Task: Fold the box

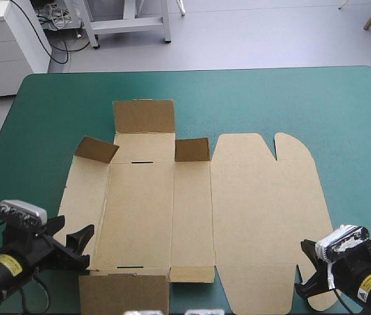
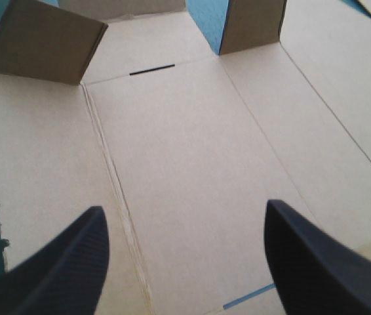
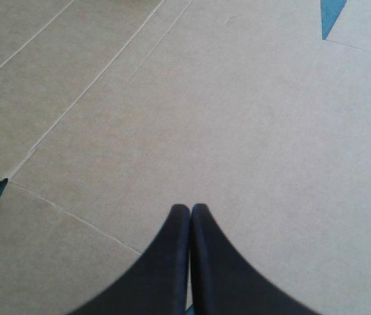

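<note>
The box [image 1: 238, 197] lies in the middle of the teal-green counter [image 1: 343, 118], for the most part a flat cut sheet, so the folding looks to be at an early stage.

On the far side three pieces stand up from the sheet. These are a far flap [image 1: 144, 117] beyond the base [image 1: 139, 213], a left tab [image 1: 97, 149] leaning inward, and a right tab [image 1: 192, 149]. The left wrist view shows both tabs raised. The base with its far slot [image 1: 143, 161], the side strip [image 1: 192, 213] next to it and the wide lid [image 1: 264, 210] with its rounded far end all lie flat on the cover. A near flap [image 1: 123, 293] looks darker than the base, but whether it is raised or flat cannot be told.

The left end effector [image 2: 184, 209] hovers over the near part of the left side panel. Its fingers are wide apart and hold nothing, and a crease [image 2: 117, 190] runs between them. The right end effector [image 3: 190, 207] sits over the near right corner of the lid. Its fingers are pressed together in a point with no board between them, and whether it touches the lid cannot be told.

Most of the work seems to remain. The long walls have to be raised, the near end brought up, the tabs tucked in, and the end flaps folded over to lock the walls.
</note>
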